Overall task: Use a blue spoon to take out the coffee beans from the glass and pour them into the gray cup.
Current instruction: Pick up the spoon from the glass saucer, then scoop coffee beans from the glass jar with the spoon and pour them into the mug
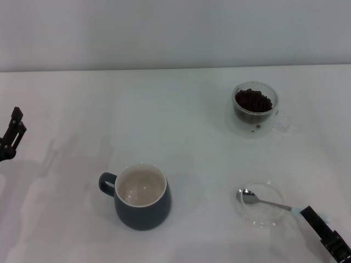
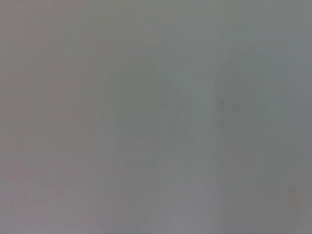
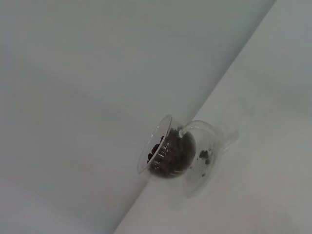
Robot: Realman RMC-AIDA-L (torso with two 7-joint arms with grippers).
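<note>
The gray cup [image 1: 141, 198] stands at the front centre-left, its handle toward my left, with a cream inside and nothing in it. At the back right is the glass [image 1: 254, 108], holding a heap of coffee beans [image 1: 253, 100]. The right wrist view also has the glass [image 3: 195, 156] and its coffee beans [image 3: 168, 152]. The blue spoon [image 1: 266, 203] lies with its metal bowl on a clear saucer [image 1: 274, 219]. Its pale handle end points at my right gripper [image 1: 308, 213], which sits at the front right corner, right at that handle tip. My left gripper [image 1: 15, 123] hangs at the far left edge, away from everything.
Everything rests on a white table [image 1: 175, 137] with a pale wall behind it. The left wrist view holds only blank pale surface [image 2: 156, 117]. A wide stretch of table separates the gray cup from the saucer and the glass.
</note>
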